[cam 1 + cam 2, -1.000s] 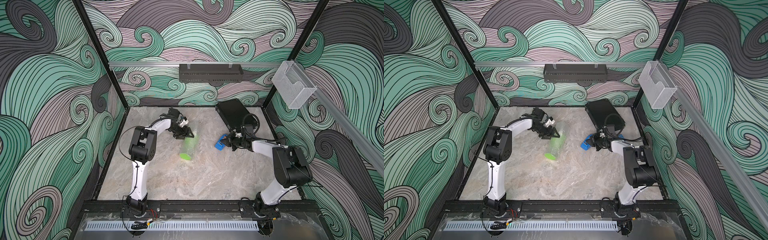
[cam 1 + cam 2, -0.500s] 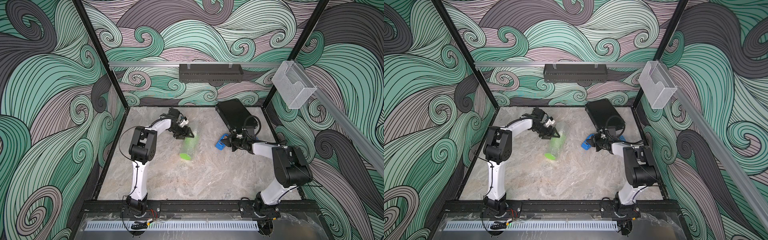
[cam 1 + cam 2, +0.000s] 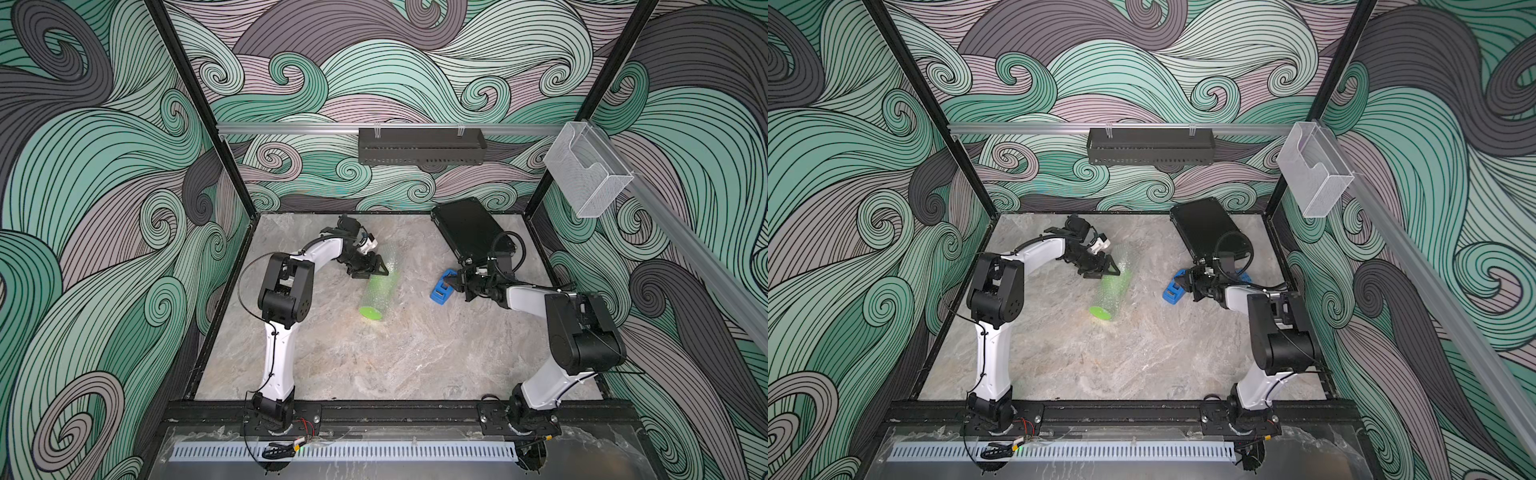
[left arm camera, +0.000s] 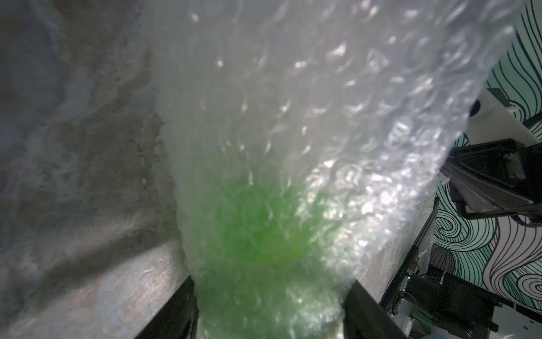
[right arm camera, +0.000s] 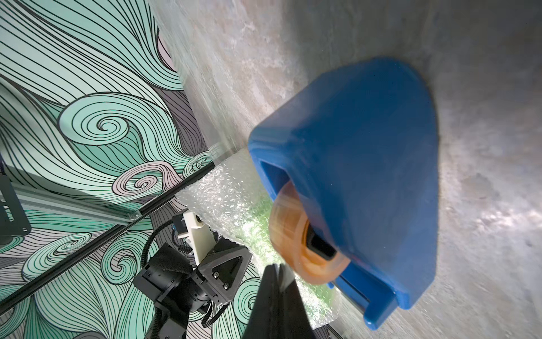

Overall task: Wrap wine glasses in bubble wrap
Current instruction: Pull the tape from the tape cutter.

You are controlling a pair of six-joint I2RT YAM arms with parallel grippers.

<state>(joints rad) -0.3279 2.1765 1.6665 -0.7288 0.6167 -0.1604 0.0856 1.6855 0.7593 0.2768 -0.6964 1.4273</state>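
The lime-green wine glass lies on its side mid-table, rolled inside the clear bubble wrap; both top views show its round green end facing the front. My left gripper holds the far end of the bundle. In the left wrist view its jaws press the bubble wrap from both sides, green showing through. My right gripper is shut at the blue tape dispenser, and in the right wrist view a pale strip of tape sits pinched at its tip beside the roll.
A black flat case lies at the back right, just behind the right arm. A black rack hangs on the back rail and a clear holder on the right post. Walls close three sides.
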